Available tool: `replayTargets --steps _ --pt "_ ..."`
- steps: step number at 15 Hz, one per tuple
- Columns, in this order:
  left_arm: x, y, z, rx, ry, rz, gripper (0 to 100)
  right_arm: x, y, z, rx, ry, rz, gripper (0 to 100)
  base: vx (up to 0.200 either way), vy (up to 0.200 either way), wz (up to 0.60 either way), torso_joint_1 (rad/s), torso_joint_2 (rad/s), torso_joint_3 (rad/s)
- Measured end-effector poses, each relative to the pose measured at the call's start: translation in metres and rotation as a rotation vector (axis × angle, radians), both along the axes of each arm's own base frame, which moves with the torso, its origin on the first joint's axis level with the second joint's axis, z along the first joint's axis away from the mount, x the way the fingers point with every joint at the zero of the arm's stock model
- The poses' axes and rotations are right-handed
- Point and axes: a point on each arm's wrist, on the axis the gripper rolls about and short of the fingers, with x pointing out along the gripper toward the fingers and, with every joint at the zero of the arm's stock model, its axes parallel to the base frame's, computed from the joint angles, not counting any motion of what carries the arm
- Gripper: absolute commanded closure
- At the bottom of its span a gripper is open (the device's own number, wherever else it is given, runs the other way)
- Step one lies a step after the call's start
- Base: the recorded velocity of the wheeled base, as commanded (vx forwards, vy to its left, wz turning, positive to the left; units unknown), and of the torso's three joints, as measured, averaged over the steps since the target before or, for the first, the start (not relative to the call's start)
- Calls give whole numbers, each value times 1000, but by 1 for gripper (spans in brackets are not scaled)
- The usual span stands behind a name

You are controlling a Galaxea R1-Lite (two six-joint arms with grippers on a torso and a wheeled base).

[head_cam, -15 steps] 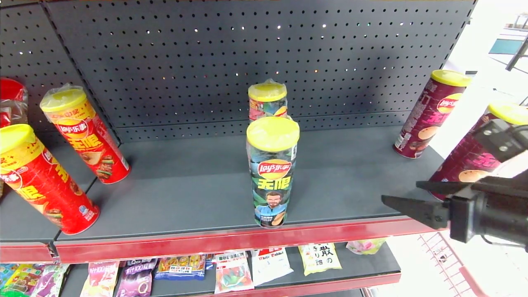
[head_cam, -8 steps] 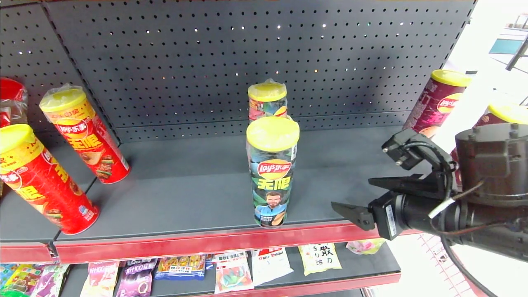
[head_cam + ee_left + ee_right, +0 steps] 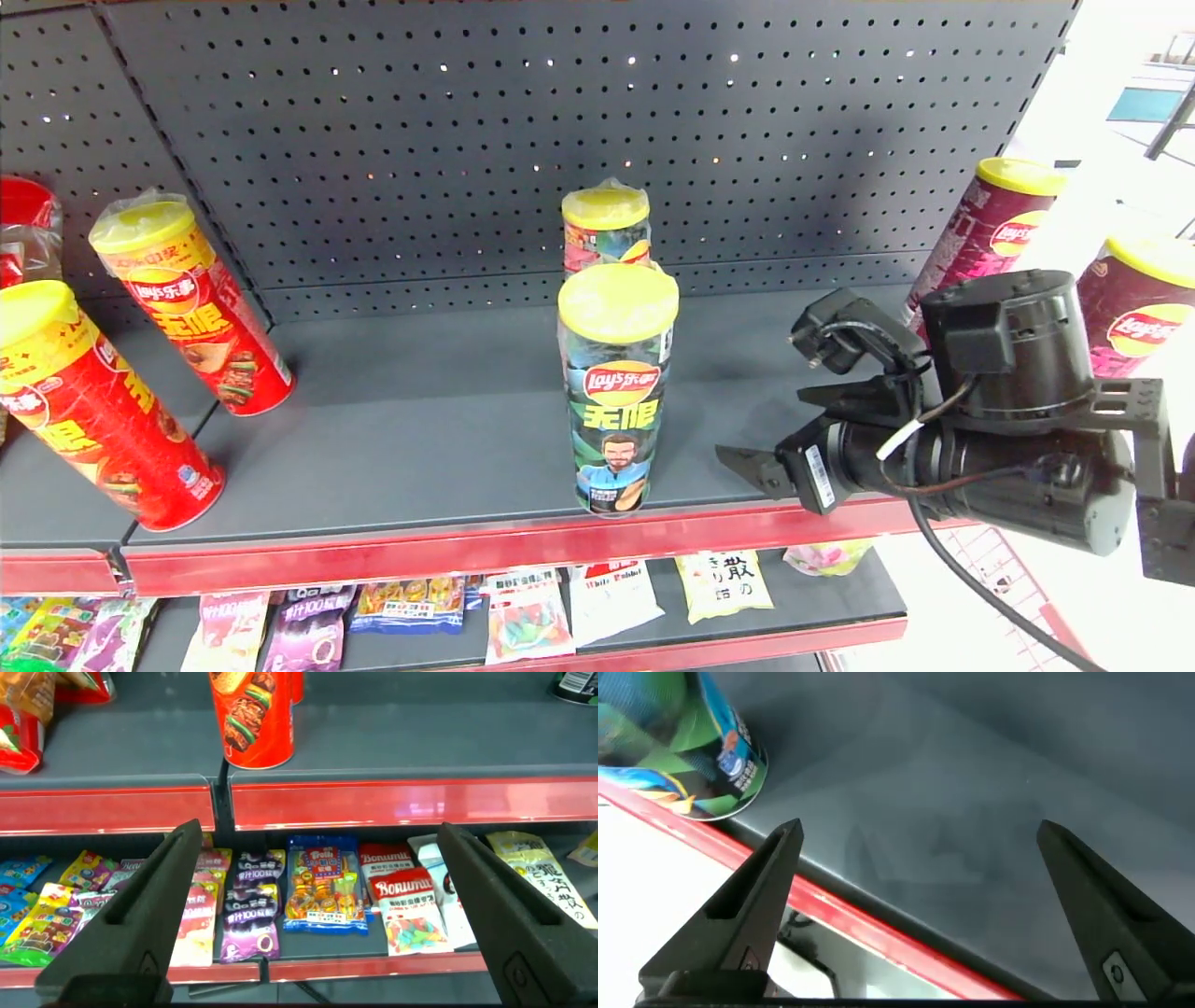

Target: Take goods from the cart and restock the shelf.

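Note:
A green chip can (image 3: 616, 392) with a yellow lid stands at the front edge of the grey shelf (image 3: 420, 439); a second one (image 3: 605, 229) stands behind it. My right gripper (image 3: 770, 425) is open and empty, level with the shelf's red lip, just right of the front green can. In the right wrist view its fingers (image 3: 738, 915) frame bare shelf, with the green can (image 3: 682, 756) off to one side. My left gripper (image 3: 318, 831) is open and empty, facing the lower shelf of snack bags (image 3: 322, 882).
Two red chip cans (image 3: 196, 299) (image 3: 89, 411) stand on the shelf's left part, two maroon cans (image 3: 980, 252) (image 3: 1134, 308) at its right end. A pegboard wall (image 3: 560, 140) backs the shelf. Candy bags (image 3: 527, 611) fill the lower shelf. A red can (image 3: 257, 719) stands above the left gripper.
My right arm has swung left along the shelf front, bringing its open gripper much closer to the front green can. The cans have not moved.

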Motion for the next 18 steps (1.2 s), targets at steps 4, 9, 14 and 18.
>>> replayTargets --steps 4,9,14,18 --pt "0 0 0 0 0 0 0 5 10 -7 -14 21 17 0 0 0 0 0 0 0" --pt "0 0 0 0 0 0 0 10 20 -16 -24 47 28 0 0 0 0 0 0 0" --pt "0 0 0 0 0 0 0 10 35 -19 -21 54 59 0 0 0 0 0 0 0" --pt "0 0 0 0 0 0 0 14 40 -23 -26 60 63 0 0 0 0 0 0 0"
